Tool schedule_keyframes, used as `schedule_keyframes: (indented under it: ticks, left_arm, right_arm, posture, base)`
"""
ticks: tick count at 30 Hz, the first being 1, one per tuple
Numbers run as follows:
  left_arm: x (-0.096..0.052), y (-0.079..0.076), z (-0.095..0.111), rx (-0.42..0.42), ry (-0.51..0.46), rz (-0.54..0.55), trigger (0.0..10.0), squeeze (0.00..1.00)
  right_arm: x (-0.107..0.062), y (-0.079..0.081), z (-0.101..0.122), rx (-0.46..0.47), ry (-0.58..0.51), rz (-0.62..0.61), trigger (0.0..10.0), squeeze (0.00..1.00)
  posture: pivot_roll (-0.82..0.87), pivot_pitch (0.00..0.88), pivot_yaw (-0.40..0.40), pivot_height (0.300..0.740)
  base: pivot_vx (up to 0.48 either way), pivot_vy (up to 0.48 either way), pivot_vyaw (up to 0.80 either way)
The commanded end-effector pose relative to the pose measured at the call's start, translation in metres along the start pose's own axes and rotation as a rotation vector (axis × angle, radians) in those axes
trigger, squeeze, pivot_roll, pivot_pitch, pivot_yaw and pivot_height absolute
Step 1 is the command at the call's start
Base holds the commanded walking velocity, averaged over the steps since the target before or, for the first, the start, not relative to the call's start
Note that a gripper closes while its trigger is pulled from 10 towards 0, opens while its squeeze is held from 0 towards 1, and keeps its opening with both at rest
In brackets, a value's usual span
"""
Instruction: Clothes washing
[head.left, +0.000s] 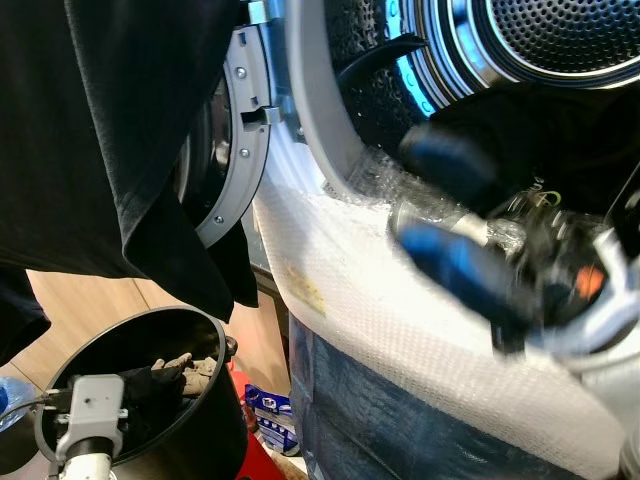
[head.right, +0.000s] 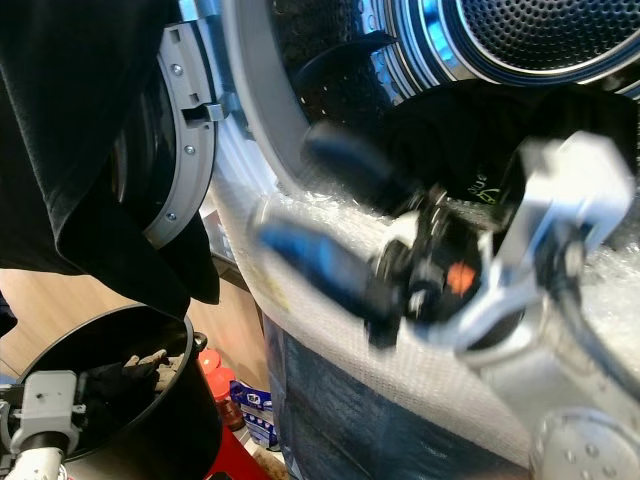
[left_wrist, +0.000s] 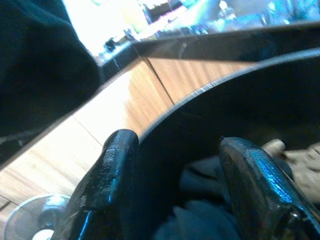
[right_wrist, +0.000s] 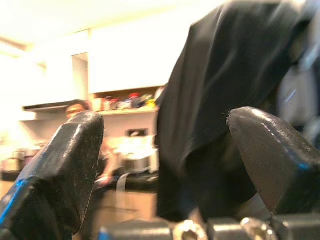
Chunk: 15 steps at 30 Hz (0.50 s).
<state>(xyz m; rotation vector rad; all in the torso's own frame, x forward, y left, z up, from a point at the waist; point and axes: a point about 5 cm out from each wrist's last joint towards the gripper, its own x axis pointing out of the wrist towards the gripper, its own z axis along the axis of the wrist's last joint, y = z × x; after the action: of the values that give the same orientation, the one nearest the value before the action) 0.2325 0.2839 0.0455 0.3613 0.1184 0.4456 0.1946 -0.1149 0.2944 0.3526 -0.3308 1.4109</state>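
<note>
A pale wood-grain floor (head.left: 75, 305) lies below. In the right wrist view, a bright cream wall (right_wrist: 125, 55) carries a shelf (right_wrist: 125, 107) crowded with small items, above a dark worktop (right_wrist: 130, 182). Strong light washes everything out.

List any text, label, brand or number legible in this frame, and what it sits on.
Nothing can be read with confidence.
Yellowish sticker on the bubble-wrapped washer front: print too small and blurred.
Blue and white package on the floor beside the black bucket: lettering present, unreadable.
Yellow-green print on the dark garment inside the drum opening: blurred, unreadable.
</note>
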Motion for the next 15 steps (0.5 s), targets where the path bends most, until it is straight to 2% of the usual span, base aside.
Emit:
schedule_keyframes:
  ticks: [1, 3, 4, 7, 8, 9, 11, 12, 13, 14, 15]
  left_arm:
    - [0.003, 0.007, 0.004, 0.002, -0.02, 0.033, 10.0, 0.0]
    - [0.003, 0.009, 0.005, -0.001, -0.022, 0.046, 10.0, 0.0]
    - [0.003, 0.009, 0.005, -0.007, -0.02, 0.053, 10.0, 0.0]
    - [0.003, 0.01, 0.006, -0.015, -0.026, 0.062, 10.0, 0.0]
    - [0.004, 0.013, 0.008, -0.016, -0.036, 0.073, 10.0, 0.0]
    - [0.004, 0.016, 0.01, -0.018, -0.045, 0.088, 10.0, 0.0]
    - [0.005, 0.019, 0.012, -0.021, -0.057, 0.105, 10.0, 0.0]
    - [0.005, 0.022, 0.013, -0.02, -0.063, 0.112, 10.0, 0.0]
    - [0.005, 0.023, 0.013, -0.021, -0.065, 0.114, 10.0, 0.0]
    - [0.005, 0.024, 0.014, -0.022, -0.069, 0.115, 10.0, 0.0]
    - [0.005, 0.024, 0.015, -0.021, -0.07, 0.115, 10.0, 0.0]
  right_arm:
    - [0.001, 0.007, -0.014, 0.083, 0.05, 0.044, 10.0, 0.0]
    - [-0.007, 0.013, -0.036, 0.127, 0.154, 0.077, 10.0, 0.0]
    - [-0.017, 0.01, -0.055, 0.166, 0.234, 0.044, 10.0, 0.0]
    - [-0.04, 0.001, -0.098, 0.288, 0.341, -0.06, 10.0, 0.0]
    - [-0.056, -0.008, -0.126, 0.342, 0.406, -0.167, 10.0, 0.0]
    - [-0.071, -0.013, -0.145, 0.382, 0.443, -0.247, 10.0, 0.0]
    - [-0.099, -0.023, -0.168, 0.466, 0.451, -0.405, 10.0, 0.0]
    - [-0.121, -0.024, -0.186, 0.534, 0.452, -0.499, 10.0, 0.0]
    - [-0.126, -0.021, -0.193, 0.553, 0.47, -0.514, 10.0, 0.0]
    - [-0.141, -0.014, -0.21, 0.597, 0.522, -0.566, 10.0, 0.0]
    - [-0.143, -0.013, -0.213, 0.603, 0.533, -0.573, 10.0, 0.0]
  posture:
    - [0.01, 0.0, 0.105, 0.74]
    - [0.01, 0.0, 0.102, 0.74]
    - [0.01, 0.0, 0.099, 0.74]
    - [0.02, 0.0, 0.098, 0.74]
    - [0.02, 0.0, 0.098, 0.74]
    - [0.03, 0.0, 0.095, 0.74]
    - [0.04, 0.0, 0.09, 0.74]
    - [0.04, 0.0, 0.092, 0.74]
    - [0.04, 0.0, 0.092, 0.74]
    - [0.04, 0.0, 0.088, 0.74]
    - [0.04, 0.0, 0.088, 0.74]
  base:
    - [0.0, 0.0, 0.0]
    - [0.0, 0.0, 0.0]
    - [0.0, 0.0, 0.0]
    - [0.0, 0.0, 0.0]
    - [0.0, 0.0, 0.0]
    - [0.0, 0.0, 0.0]
    - [0.0, 0.0, 0.0]
    - [0.0, 0.0, 0.0]
    - [0.0, 0.0, 0.0]
    - [0.0, 0.0, 0.0]
    - [0.0, 0.0, 0.0]
